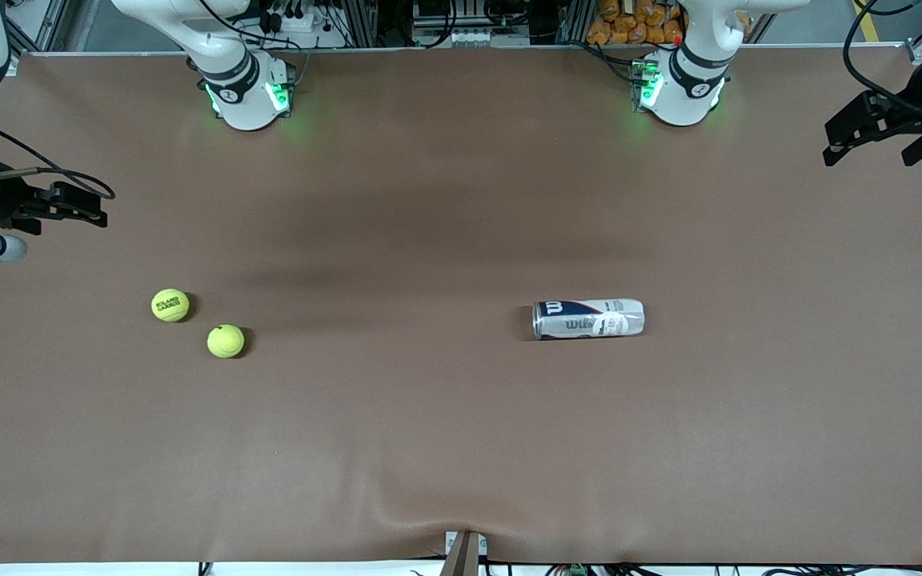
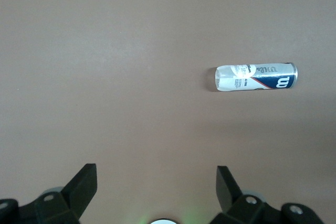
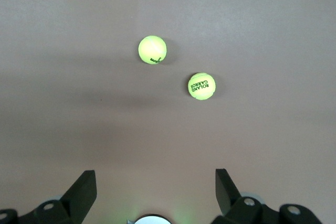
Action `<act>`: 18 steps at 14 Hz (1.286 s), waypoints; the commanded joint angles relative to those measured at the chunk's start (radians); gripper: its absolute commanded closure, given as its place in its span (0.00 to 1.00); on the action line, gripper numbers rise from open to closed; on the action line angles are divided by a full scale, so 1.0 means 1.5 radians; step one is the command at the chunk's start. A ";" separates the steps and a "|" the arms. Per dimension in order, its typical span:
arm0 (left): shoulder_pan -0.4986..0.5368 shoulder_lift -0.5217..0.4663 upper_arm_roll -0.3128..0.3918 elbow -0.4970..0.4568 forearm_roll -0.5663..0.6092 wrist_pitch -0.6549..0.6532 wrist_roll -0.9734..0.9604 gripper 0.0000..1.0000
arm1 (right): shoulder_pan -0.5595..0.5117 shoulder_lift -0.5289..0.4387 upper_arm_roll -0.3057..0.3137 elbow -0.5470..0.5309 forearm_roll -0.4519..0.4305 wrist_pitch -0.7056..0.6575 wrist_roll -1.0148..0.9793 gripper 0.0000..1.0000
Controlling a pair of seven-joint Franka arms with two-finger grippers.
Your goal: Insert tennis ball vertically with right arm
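Nearest the front camera, a plain tennis ball (image 1: 226,341) is lying on the brown table (image 1: 445,448), and just beside it, slightly farther from that camera and closer to the right arm's end, a second tennis ball printed ROLAND GARROS (image 1: 170,305) is resting apart from it. Both balls are sitting on the table surface ahead of the right gripper (image 1: 97,206), which is hovering over the table's edge at the right arm's end with its two black fingers (image 3: 81,192) spread wide and nothing between them. In the right wrist view the printed ball (image 3: 201,86) is showing closer to the gripper than the plain ball (image 3: 152,49), and neither is touching the fingers.

Well apart from the balls, toward the left arm's end, a tennis ball can (image 1: 588,318) is lying on its side on the table, its metal-rimmed end pointing toward the balls. It is lying well away from the right gripper, with both balls between the two.

At the opposite end, the left gripper (image 1: 849,138) is waiting in the air over the table's edge, its fingers (image 2: 231,187) likewise spread wide and holding nothing; the can (image 2: 256,77) is lying ahead of it on the table.
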 commanded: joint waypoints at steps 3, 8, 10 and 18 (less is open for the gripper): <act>-0.021 0.039 -0.045 0.012 0.014 0.013 0.010 0.00 | -0.004 -0.008 0.000 -0.009 -0.003 0.006 -0.014 0.00; -0.023 0.102 -0.128 0.044 0.018 0.013 0.010 0.00 | -0.004 -0.008 0.000 -0.027 -0.003 0.026 -0.031 0.00; -0.026 0.141 -0.188 0.058 0.058 0.017 0.010 0.00 | -0.004 -0.007 0.000 -0.040 -0.003 0.048 -0.096 0.00; -0.137 0.338 -0.258 0.125 0.187 0.033 0.013 0.00 | -0.003 0.084 0.000 -0.072 -0.003 0.177 -0.352 0.00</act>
